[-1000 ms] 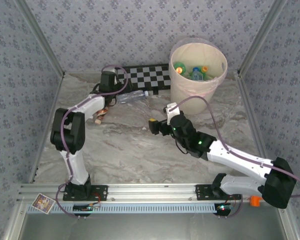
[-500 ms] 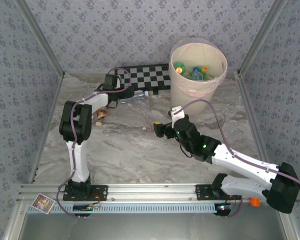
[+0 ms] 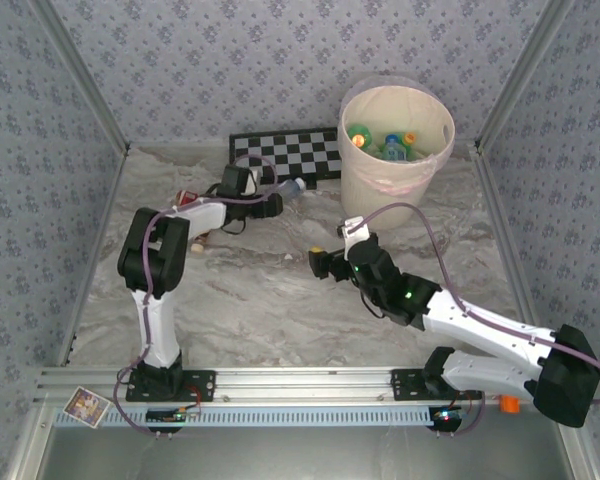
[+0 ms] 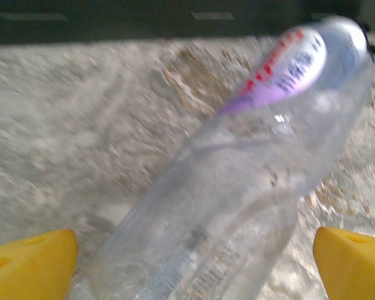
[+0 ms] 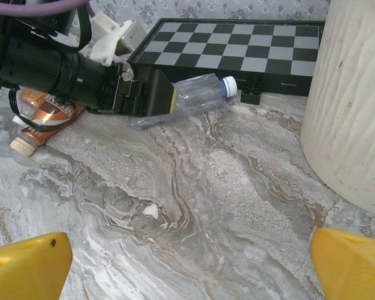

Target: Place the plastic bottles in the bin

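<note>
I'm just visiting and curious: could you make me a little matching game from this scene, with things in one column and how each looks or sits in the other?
Things:
1. clear bottle
2. orange-labelled bottle
3. bin
4. checkerboard

Descriptions:
A. upright, with bottles inside
B. black-and-white squares, lying flat
C. lying between open yellow jaws
D. lying down, tan cap

Pairs: 1-C, 2-D, 3-A, 4-B
</note>
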Robot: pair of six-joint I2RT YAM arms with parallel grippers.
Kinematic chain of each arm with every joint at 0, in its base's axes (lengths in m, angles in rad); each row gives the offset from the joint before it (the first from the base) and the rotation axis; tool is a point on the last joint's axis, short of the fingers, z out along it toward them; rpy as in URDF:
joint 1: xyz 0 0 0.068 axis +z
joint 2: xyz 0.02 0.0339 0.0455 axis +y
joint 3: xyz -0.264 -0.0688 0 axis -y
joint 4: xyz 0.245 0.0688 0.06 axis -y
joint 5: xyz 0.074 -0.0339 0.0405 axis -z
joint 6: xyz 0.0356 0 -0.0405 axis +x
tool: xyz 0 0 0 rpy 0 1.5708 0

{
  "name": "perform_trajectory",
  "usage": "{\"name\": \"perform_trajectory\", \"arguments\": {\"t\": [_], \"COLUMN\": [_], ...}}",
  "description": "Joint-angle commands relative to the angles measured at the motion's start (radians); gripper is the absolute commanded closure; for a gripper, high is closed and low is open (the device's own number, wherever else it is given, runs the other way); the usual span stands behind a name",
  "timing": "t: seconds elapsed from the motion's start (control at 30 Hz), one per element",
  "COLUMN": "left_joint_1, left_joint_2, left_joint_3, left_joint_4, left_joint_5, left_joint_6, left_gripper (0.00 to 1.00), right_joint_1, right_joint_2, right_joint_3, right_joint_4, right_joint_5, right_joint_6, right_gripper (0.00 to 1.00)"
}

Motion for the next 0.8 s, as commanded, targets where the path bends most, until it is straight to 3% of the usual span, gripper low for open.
{"name": "perform_trajectory", "arguments": {"t": [0.0, 0.5, 0.77], "left_joint_1": [-0.037, -0.118, -0.122], "left_joint_2": [-0.040, 0.067, 0.035], "left_joint_3": [-0.004, 0.118, 0.095], "left_joint_4": [-0.008, -0.158, -0.157], "left_joint_5": [-0.001, -0.125, -0.118], "left_joint_6": [0.066, 0.162, 0.159], "left_gripper": [0.05, 0.12, 0.35], "right_joint_1": [-0.002, -0.031, -0.043], "right_joint_2": [-0.024, -0.058, -0.065], "right_joint_3": [-0.017, -0.040, -0.040], "right_joint_4": [0.020, 0.020, 0.027], "right_joint_5": [0.018, -0.014, -0.015], "right_joint_6": [0.016, 0.023, 0.032], "right_gripper": [0.00, 0.00, 0.00]}}
